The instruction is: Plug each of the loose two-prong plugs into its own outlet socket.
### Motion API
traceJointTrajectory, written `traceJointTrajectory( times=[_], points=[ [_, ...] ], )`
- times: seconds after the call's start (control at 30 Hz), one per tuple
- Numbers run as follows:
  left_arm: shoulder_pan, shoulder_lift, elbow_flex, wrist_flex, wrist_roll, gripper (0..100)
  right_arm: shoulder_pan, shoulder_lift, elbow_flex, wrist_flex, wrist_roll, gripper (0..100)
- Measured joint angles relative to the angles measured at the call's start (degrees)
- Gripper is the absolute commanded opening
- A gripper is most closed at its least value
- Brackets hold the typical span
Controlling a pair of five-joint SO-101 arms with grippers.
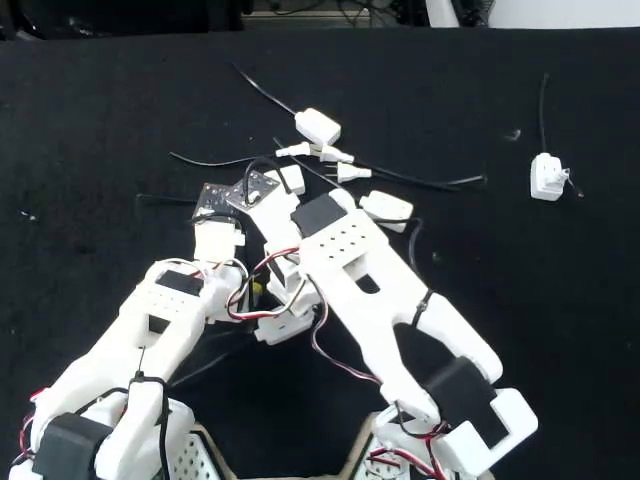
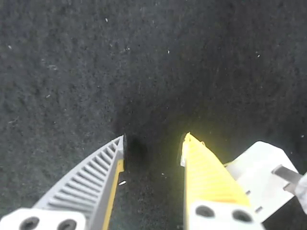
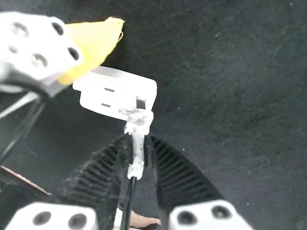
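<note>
Looks like mid-insertion. Clenching right pincer (image 3: 139, 140) on the neck of a two-prong plug (image 3: 137, 120), cable (image 3: 128, 196) trailing back between the fingers, presumably to keep the prongs aimed square at the outlet socket (image 3: 112, 91). Touching the block's face at one slot with the plug head; cannot tell how deep the prongs sit. Working around the middle of the table (image 1: 100, 120), where that block lies flat. Resting left pincer (image 2: 153, 139) low over the cloth, released, gripping nothing, with its yellow finger (image 2: 206, 172) just beside the same block. Probably placed as a backstop so the block won't skid under the push. Judging the next need as a straight shove along the prong axis, with no twist, or the light block may pivot off the stop. Left for later: second loose plug (image 1: 332, 153) and third plug (image 1: 356, 172) lying beyond the arms toward the far edge, near one spare socket block (image 1: 318, 126) and another spare block (image 1: 386, 207). Also a lone socket block (image 1: 546, 177) well apart toward the right edge, cord attached.
</note>
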State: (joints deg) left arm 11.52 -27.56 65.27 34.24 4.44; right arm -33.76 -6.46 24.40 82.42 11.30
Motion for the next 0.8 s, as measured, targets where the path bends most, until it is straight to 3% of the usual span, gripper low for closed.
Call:
traceJointTrajectory(
  times=[0.4,0.8],
  points=[
    [-4.7,0.0,0.0,0.0,0.0,19,0.0,3.5,-3.0,-0.9,0.4,1.1],
    [-4.7,0.0,0.0,0.0,0.0,19,0.0,7.4,-6.7,0.5,2.2,1.2]
  ],
)
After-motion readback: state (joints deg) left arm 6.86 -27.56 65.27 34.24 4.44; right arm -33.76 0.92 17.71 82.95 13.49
